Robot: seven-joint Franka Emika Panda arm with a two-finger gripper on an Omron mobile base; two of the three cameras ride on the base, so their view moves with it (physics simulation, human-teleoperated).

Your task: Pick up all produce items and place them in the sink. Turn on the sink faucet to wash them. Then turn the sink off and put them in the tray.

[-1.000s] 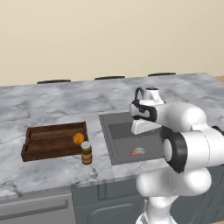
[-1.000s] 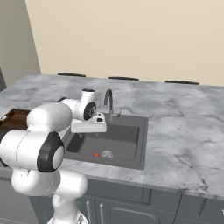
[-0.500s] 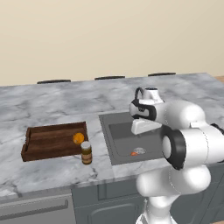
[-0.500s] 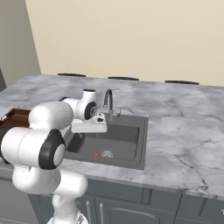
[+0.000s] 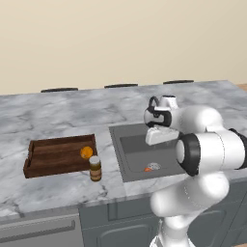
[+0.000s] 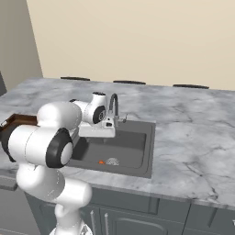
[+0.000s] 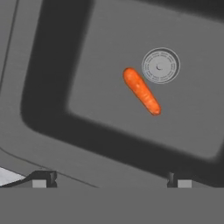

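Observation:
The carrot-like piece [image 7: 141, 91] lies on the floor of the dark grey sink [image 7: 87, 65], right beside the round silver drain [image 7: 160, 65]. From the base cameras it is a small orange spot [image 5: 147, 169] [image 6: 101, 162] near the sink's front. My gripper [image 7: 111, 181] hangs open above the basin [image 5: 159, 136] [image 6: 96, 132], nothing between its fingers. The round orange fruit [image 5: 86, 152] rests in the right end of the wooden tray [image 5: 53, 157], left of the sink [image 5: 132, 149]. The gooseneck faucet [image 6: 112, 108] rises at the sink's back rim, just beside my hand.
A brown jar with a pale lid [image 5: 95, 168] stands on the marble counter between the tray and the sink, near the front edge. The counter [image 6: 193, 137] stretches wide to the right of the sink. A wall runs behind it.

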